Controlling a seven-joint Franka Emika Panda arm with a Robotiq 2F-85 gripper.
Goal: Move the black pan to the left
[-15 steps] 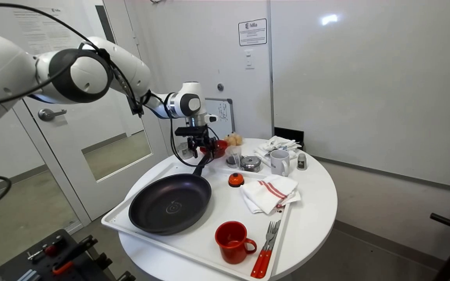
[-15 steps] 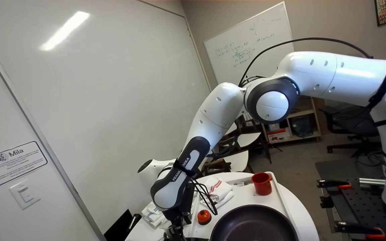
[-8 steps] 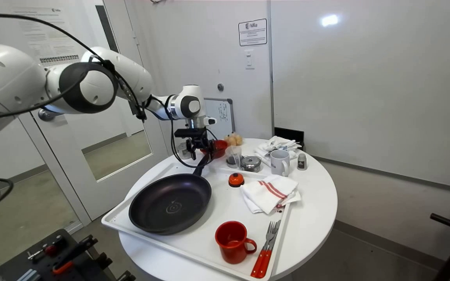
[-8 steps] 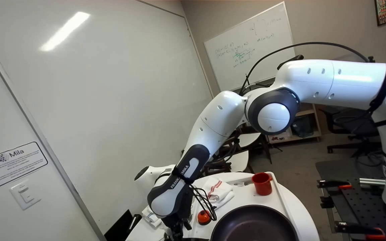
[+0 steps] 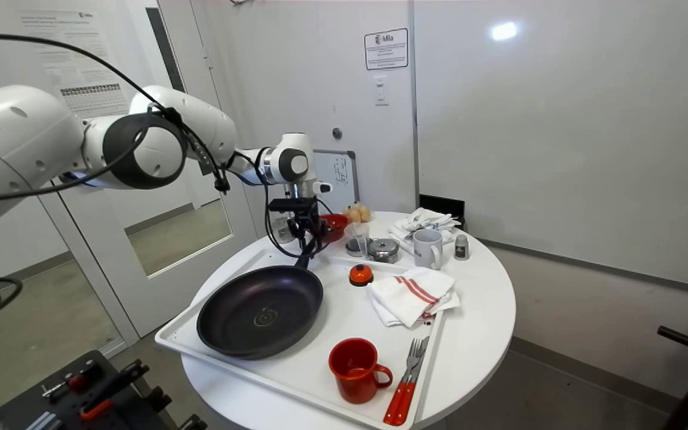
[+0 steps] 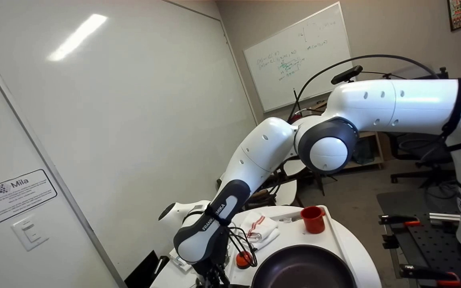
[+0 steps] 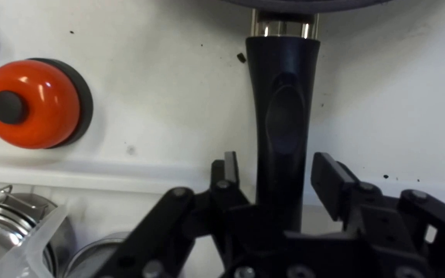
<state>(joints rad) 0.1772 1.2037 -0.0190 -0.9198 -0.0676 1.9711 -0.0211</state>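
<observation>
1. On the white tray (image 5: pixel 338 319), inner face up, lies the black pan (image 5: pixel 260 313); the tray stands on the round white surface (image 5: pixel 481 322)
2. Pan handle (image 7: pixel 282 116): extends from the pan body toward the tool (image 7: pixel 276 170) and crosses the tray rim
3. Tool position: at the outer part of the pan handle, well apart from the pan body
4. Tool state: jaws spread wider than the pan handle, which lies between them; a gap shows beside each finger pad (image 7: pixel 328 185), and nothing is gripped
5. Nearby items on the tray: red-orange domed object (image 5: pixel 361 275) near the pan handle, red mug (image 5: pixel 353 373) near the pan body
</observation>
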